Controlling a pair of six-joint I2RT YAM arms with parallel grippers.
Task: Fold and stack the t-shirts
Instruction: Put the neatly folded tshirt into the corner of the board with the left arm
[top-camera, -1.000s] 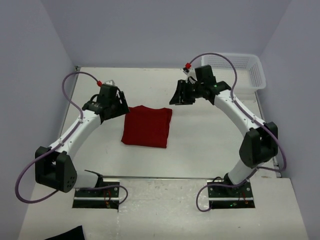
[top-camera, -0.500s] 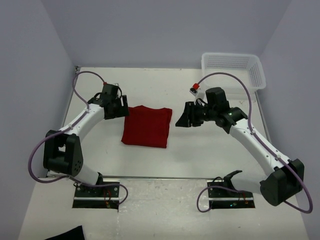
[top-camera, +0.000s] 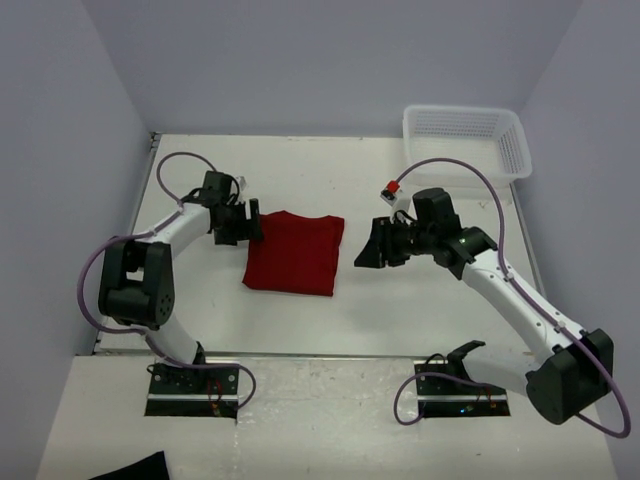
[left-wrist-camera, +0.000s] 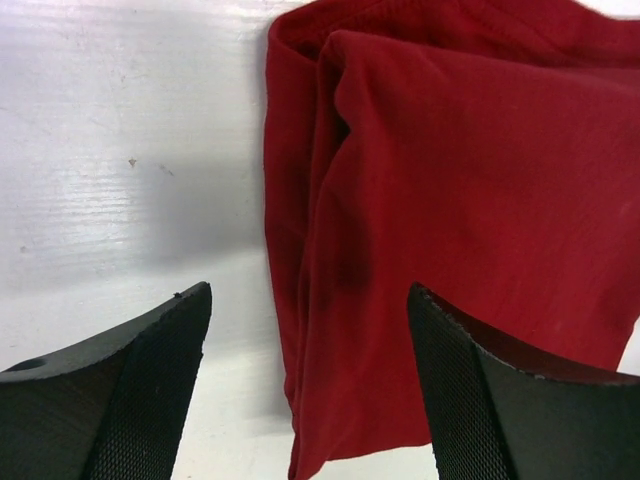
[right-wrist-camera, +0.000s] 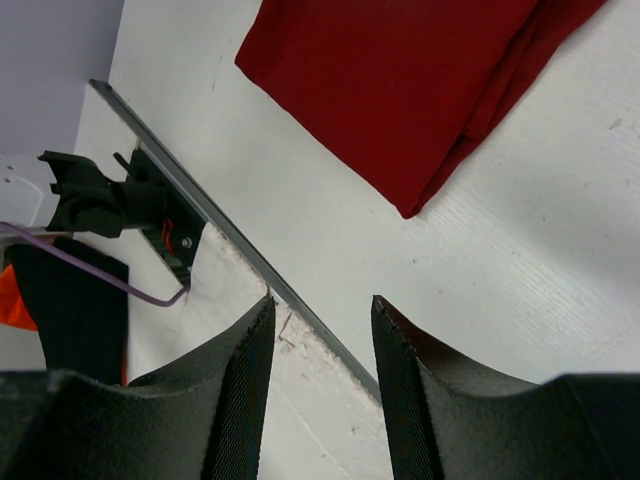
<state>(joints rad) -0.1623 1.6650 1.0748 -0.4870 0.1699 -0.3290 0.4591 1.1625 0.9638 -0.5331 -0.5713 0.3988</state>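
On the white tabletop, the folded dark red t-shirt lies centre frame. The left jaws have just reached its left edge, spread wide; the right jaws, parted and empty, hover nearby, suggesting another fold.

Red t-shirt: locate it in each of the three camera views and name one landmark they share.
Top external: the folded red t-shirt lies mid-table, between the left gripper and the right gripper.
Left wrist: it fills the centre and right, its layered edge running down the middle.
Right wrist: it fills the top centre, one corner pointing down.
Shared landmark: the white table under it.
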